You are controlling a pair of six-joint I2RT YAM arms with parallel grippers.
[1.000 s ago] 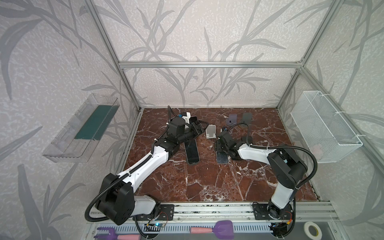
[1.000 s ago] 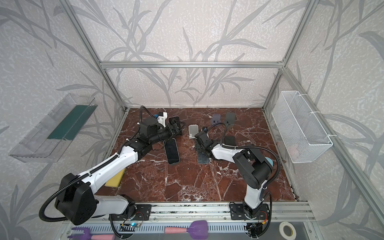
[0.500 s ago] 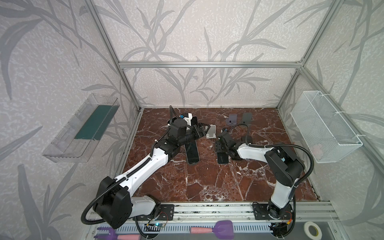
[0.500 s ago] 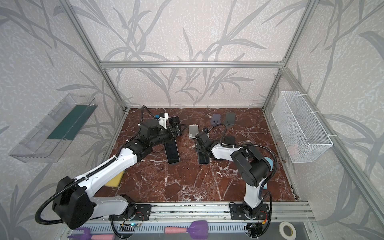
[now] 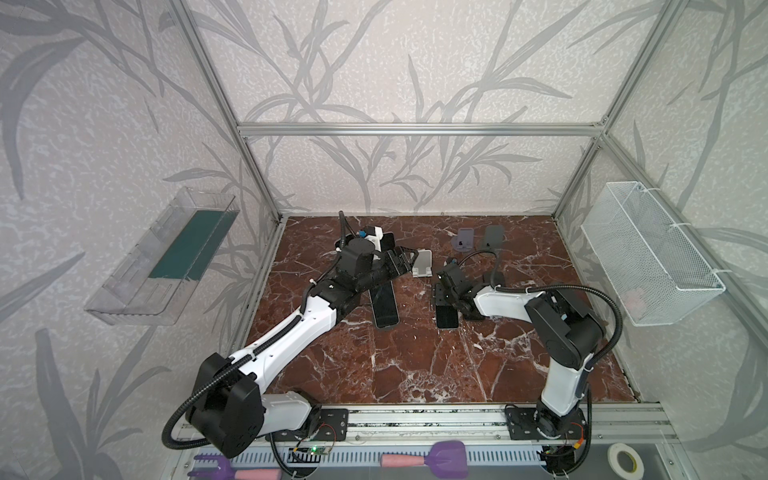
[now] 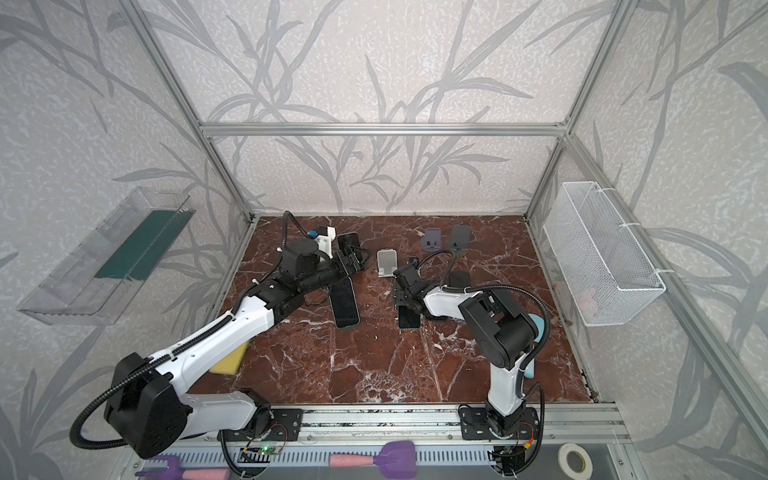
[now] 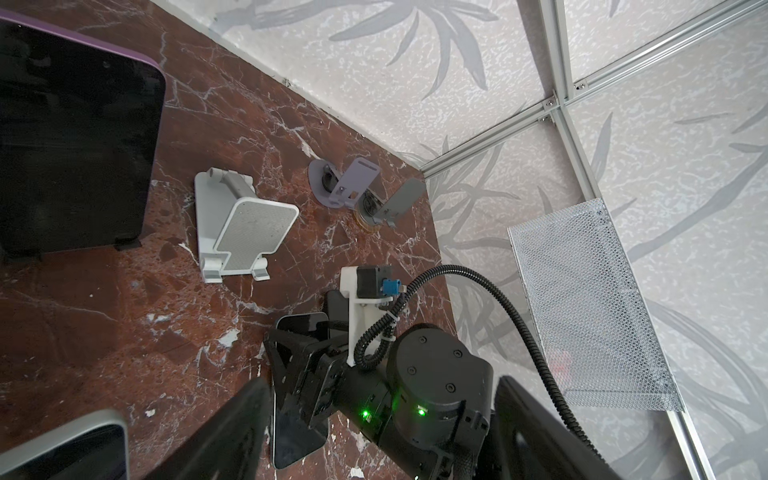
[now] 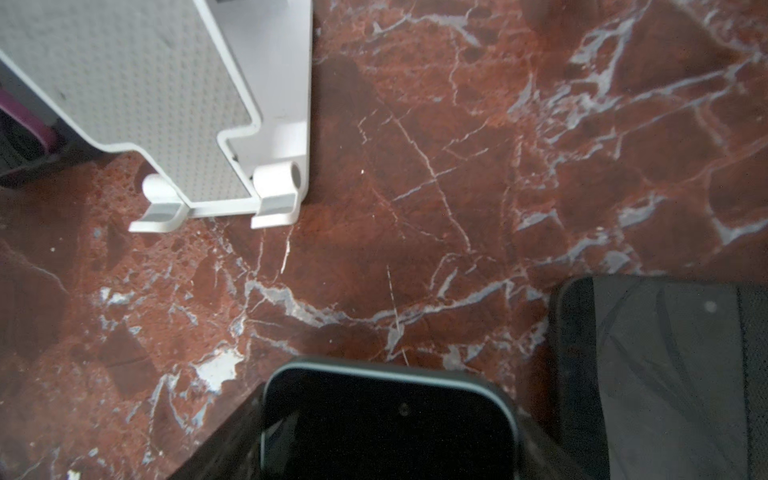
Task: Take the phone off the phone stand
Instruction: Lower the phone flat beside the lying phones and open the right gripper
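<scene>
The white phone stand stands empty at mid-back of the marble floor. A dark phone lies in front of it, its far end between the fingers of my right gripper, which is shut on its sides. My left gripper hovers open just left of the white stand, holding nothing. In the left wrist view a purple-edged phone leans on a black stand at the back left. A third phone lies flat under the left arm.
Two grey stands sit by the back wall, and a dark flat object lies beside the right gripper. A yellow sponge lies under the left arm. A wire basket hangs on the right wall and a clear shelf on the left wall.
The right gripper has lowered the phone slightly. The left gripper has edged a little to the right, toward the stand.
</scene>
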